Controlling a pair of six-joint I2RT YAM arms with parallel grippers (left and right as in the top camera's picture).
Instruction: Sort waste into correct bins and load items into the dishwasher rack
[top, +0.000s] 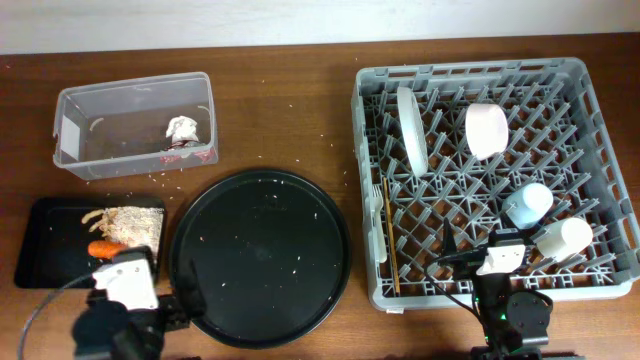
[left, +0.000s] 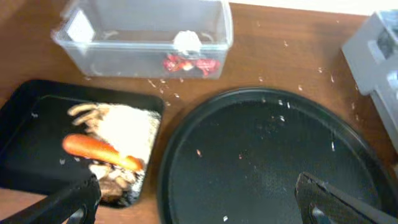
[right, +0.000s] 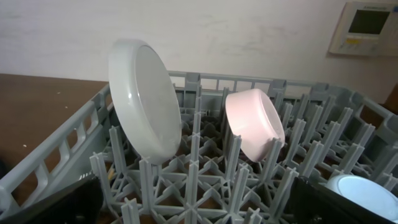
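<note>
The carrot piece (top: 103, 249) (left: 99, 151) and shredded scraps (top: 130, 222) (left: 130, 127) lie in the shallow black tray (top: 45, 240). The paper wad (top: 182, 128) (left: 187, 42) lies in the clear tub (top: 100, 100). The grey rack (top: 470, 72) holds the plate (top: 411, 128) (right: 146, 99), bowl (top: 486, 130) (right: 255, 121), light blue cup (top: 527, 205), small white cup (top: 563, 240), fork (top: 377, 200) and chopstick (top: 390, 240). My left gripper (top: 140, 275) (left: 196, 199) is open and empty by the black tray. My right gripper (top: 490, 243) (right: 199, 202) is open and empty over the rack's front edge.
A large round black tray (top: 260, 250) (left: 267, 155) with crumbs sits between the bins and the rack. Small crumbs are scattered on the brown table around the tub. A wall stands behind the rack in the right wrist view.
</note>
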